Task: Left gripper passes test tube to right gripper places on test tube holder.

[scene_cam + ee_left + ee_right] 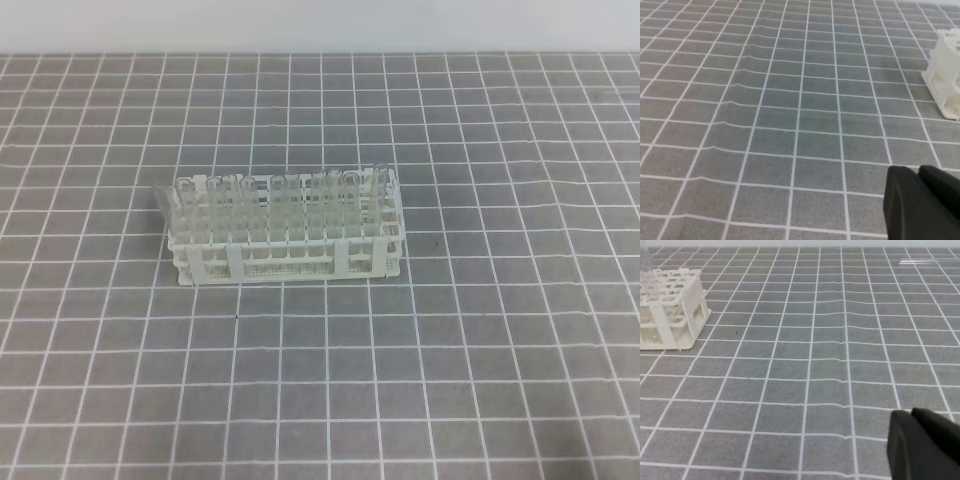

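The test tube [917, 261] lies flat on the grey gridded mat [450, 350], seen only at the far top right of the right wrist view as a thin clear streak, well apart from the test tube holder [285, 262]; the exterior high view does not show it clearly. Treat it as light, rigid, smooth and breakable: thin glass of this kind is likely to slip between hard jaws and to roll on its round body if nudged from the side. The recommended hold is across the barrel, somewhat toward one end, so that enough free length remains for the second gripper to take over at the hand-off; closing force should be kept modest. Which end is the open mouth cannot be told at this distance. The holder stands near the middle of the mat, a white lattice rack with several clear tubes [280, 190] upright along its far rows and open square holes toward the near side. The left gripper [918, 172] shows at the lower right corner of its own wrist view, jaws pressed together with nothing between them, low over bare mat with the rack's corner at the right edge. The right gripper [911, 412] is likewise clenched and empty, the rack off to its left. Judged from this, the pick-up has not yet begun
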